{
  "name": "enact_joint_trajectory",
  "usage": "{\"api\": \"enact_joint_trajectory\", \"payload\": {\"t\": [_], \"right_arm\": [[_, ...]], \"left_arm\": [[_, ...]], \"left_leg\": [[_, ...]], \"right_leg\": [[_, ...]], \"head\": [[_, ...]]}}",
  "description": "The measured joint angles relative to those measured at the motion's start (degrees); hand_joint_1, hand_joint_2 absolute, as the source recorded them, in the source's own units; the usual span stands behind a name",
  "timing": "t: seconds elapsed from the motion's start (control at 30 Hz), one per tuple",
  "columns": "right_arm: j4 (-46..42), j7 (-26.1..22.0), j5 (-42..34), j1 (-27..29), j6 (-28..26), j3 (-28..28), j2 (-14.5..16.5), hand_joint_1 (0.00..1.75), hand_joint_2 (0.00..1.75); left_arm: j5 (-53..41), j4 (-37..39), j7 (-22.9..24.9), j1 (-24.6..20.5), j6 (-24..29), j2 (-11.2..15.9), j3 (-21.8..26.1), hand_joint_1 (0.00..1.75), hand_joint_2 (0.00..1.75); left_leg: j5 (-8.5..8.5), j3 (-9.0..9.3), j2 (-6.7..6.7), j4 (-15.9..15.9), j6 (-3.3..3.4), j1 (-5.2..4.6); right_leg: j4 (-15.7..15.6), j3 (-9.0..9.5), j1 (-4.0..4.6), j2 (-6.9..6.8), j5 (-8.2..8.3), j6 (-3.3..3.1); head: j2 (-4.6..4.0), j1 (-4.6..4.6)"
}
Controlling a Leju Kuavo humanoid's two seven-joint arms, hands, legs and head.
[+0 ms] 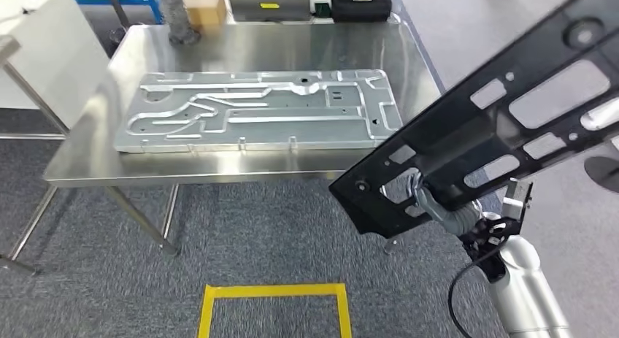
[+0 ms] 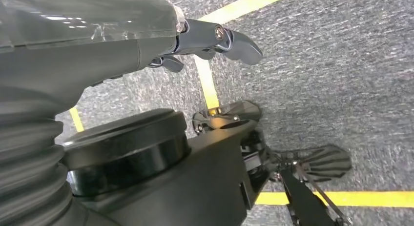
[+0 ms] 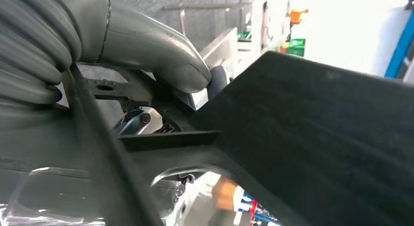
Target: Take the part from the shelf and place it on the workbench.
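Observation:
A long black part [image 1: 511, 112] with several cut-outs hangs tilted at the right of the head view, its low end near the workbench's front right corner. My right hand [image 1: 431, 199] grips it from below near that low end. The right wrist view has the thick thumb [image 3: 161, 50] pressed on the black part [image 3: 317, 138]. The steel workbench [image 1: 248, 46] stands ahead, to the left of the part. My left hand [image 2: 210, 40] hangs over the grey carpet holding nothing, thumb apart from the fingers.
A large silver machined plate [image 1: 255, 112] lies on the workbench top. A yellow tape square [image 1: 274, 290] marks the carpet in front of the bench. A cardboard box [image 1: 204, 9] and a black case [image 1: 361, 4] sit behind the bench. A white cabinet [image 1: 44, 53] stands at the left.

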Motion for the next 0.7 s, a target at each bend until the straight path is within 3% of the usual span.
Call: {"api": "enact_joint_trajectory", "payload": {"t": [0.03, 0.07, 0.1, 0.13, 0.17, 0.2, 0.27, 0.3, 0.33, 0.4, 0.43, 0.47, 0.57, 0.63, 0.67, 0.7], "right_arm": [[-0.3, 0.1, 0.0, -0.3, 0.1, -0.2, -0.2, 1.75, 1.75], [-0.6, 0.1, -0.1, -0.8, 0.1, -0.5, -0.5, 1.75, 1.75], [-0.7, 0.1, -0.2, -1.2, 0.2, -0.7, -0.6, 1.75, 1.75], [-0.8, 0.3, -0.3, -1.4, 0.2, -0.8, -0.7, 1.75, 1.75], [-0.9, 0.5, -0.3, -1.4, 0.3, -0.9, -0.7, 1.75, 1.75], [-0.9, 0.7, -0.3, -1.4, 0.4, -0.9, -0.8, 1.75, 1.75], [-0.9, 1.0, -0.4, -1.4, 0.4, -1.0, -0.9, 1.75, 1.75], [-0.9, 1.1, -0.5, -1.5, 0.5, -1.1, -1.0, 1.75, 1.75], [-0.9, 1.2, -0.6, -1.5, 0.5, -1.1, -1.1, 1.75, 1.75], [-0.9, 1.3, -0.7, -1.6, 0.6, -1.2, -1.4, 1.75, 1.75], [-0.9, 1.4, -0.8, -1.7, 0.6, -1.2, -1.5, 1.75, 1.75], [-1.0, 1.5, -0.8, -1.9, 0.7, -1.3, -1.7, 1.75, 1.75], [-1.6, 1.5, -0.9, -2.6, 0.7, -1.7, -2.5, 1.75, 1.75], [-1.6, 1.5, -0.9, -2.9, 0.8, -1.9, -2.8, 1.75, 1.75], [-1.6, 1.5, -0.9, -2.8, 0.8, -1.9, -2.9, 1.75, 1.75], [-1.5, 1.5, -0.9, -2.6, 0.8, -1.9, -2.9, 1.75, 1.75]], "left_arm": [[0.0, 0.0, 0.0, -0.3, 0.0, 0.0, -0.1, 0.0, 1.75], [0.0, 0.0, 0.0, -0.5, 0.0, 0.0, -0.1, 0.0, 1.75], [0.0, 0.0, 0.0, -0.7, 0.0, -0.1, -0.2, 0.0, 1.75], [0.0, 0.0, 0.0, -0.8, 0.0, -0.1, -0.2, 0.0, 1.75], [0.0, 0.0, 0.0, -0.7, 0.0, -0.1, -0.2, 0.0, 1.75], [-0.1, 0.0, 0.0, -0.6, 0.0, -0.1, -0.2, 0.0, 1.75], [-0.2, 0.0, 0.0, -0.2, 0.0, -0.1, -0.2, 0.0, 1.75], [-0.2, 0.0, 0.0, -0.1, 0.0, -0.1, -0.3, 0.0, 1.75], [-0.2, 0.0, 0.0, 0.1, 0.0, -0.1, -0.3, 0.0, 1.75], [-0.2, 0.0, 0.1, 0.3, 0.0, -0.1, -0.3, 0.0, 1.75], [-0.2, 0.0, 0.1, 0.3, 0.0, -0.1, -0.3, 0.0, 1.75], [-0.2, 0.0, 0.1, 0.3, 0.0, -0.1, -0.3, 0.0, 1.75], [-0.3, 0.0, 0.1, -0.1, 0.0, -0.2, -0.4, 0.0, 1.75], [-0.4, 0.0, 0.0, -0.3, 0.0, -0.4, -0.4, 0.0, 1.75], [-0.4, 0.0, 0.0, -0.3, 0.0, -0.4, -0.4, 0.0, 1.75], [-0.4, 0.0, 0.0, -0.2, 0.0, -0.4, -0.4, 0.0, 1.75]], "left_leg": [[1.36, -0.26, 0.12, 2.0, -0.42, -0.03], [3.28, -1.7, 0.18, 5.6, -0.73, -0.07], [4.6, -4.57, 0.2, 10.2, -0.93, -0.02], [4.48, -7.67, 0.2, 14.4, -1.04, 0.05], [2.83, -10.61, 0.2, 17.5, -1.08, 0.05], [-0.04, -13.18, 0.2, 19.2, -1.11, 0.06], [-5.58, -16.76, 0.21, 19.0, -1.06, 0.12], [-6.28, -17.77, 0.22, 17.3, -0.98, 0.15], [-4.74, -18.21, 0.23, 14.5, -0.81, 0.17], [3.11, -17.99, 0.28, 8.0, -0.17, -0.06], [6.34, -17.65, 0.24, 5.9, 0.11, -0.2], [8.26, -17.39, 0.2, 4.7, 0.35, -0.3], [8.76, -15.57, 0.03, 3.9, 1.01, -0.14], [8.21, -13.75, 0.01, 3.4, 1.48, -0.01], [7.65, -12.93, 0.01, 3.1, 1.63, -0.01], [7.03, -12.04, -0.03, 2.7, 1.69, -0.01]], "right_leg": [[-0.3, 1.14, -0.1, 0.37, -0.9, -0.54], [-0.7, 2.3, -0.25, 0.59, -1.6, -1.05], [-0.9, 3.31, -0.32, 0.72, -2.28, -1.54], [-1.0, 4.27, -0.37, 0.88, -2.9, -1.94], [-1.0, 5.17, -0.27, 1.0, -3.7, -2.23], [-1.1, 6.11, -0.19, 1.2, -4.52, -2.37], [-1.1, 8.11, -0.16, 1.5, -6.18, -2.35], [-1.1, 9.11, -0.15, 1.58, -7.01, -2.27], [-1.1, 10.08, -0.13, 1.6, -7.83, -2.17], [-1.1, 11.7, -0.01, 1.69, -9.37, -1.79], [-1.0, 12.25, 0.07, 1.81, -10.1, -1.46], [-0.8, 12.75, 0.13, 1.93, -10.57, -1.05], [3.0, 12.07, 0.06, 2.04, -9.85, 0.14], [9.2, 8.02, -0.07, 1.88, -8.77, 0.58], [12.6, 5.23, -0.11, 1.77, -9.28, 0.7], [15.1, 2.45, -0.13, 1.71, -10.9, 0.79]], "head": [[0.0, 0.0], [0.0, 0.03], [0.0, 0.02], [0.0, 0.01], [0.0, 0.01], [0.0, 0.0], [0.0, 0.0], [0.0, 0.0], [0.0, 0.0], [0.0, 0.01], [0.0, 0.01], [0.0, 0.01], [0.0, 0.01], [0.0, 0.03], [0.0, 0.04], [0.0, 0.05]]}}
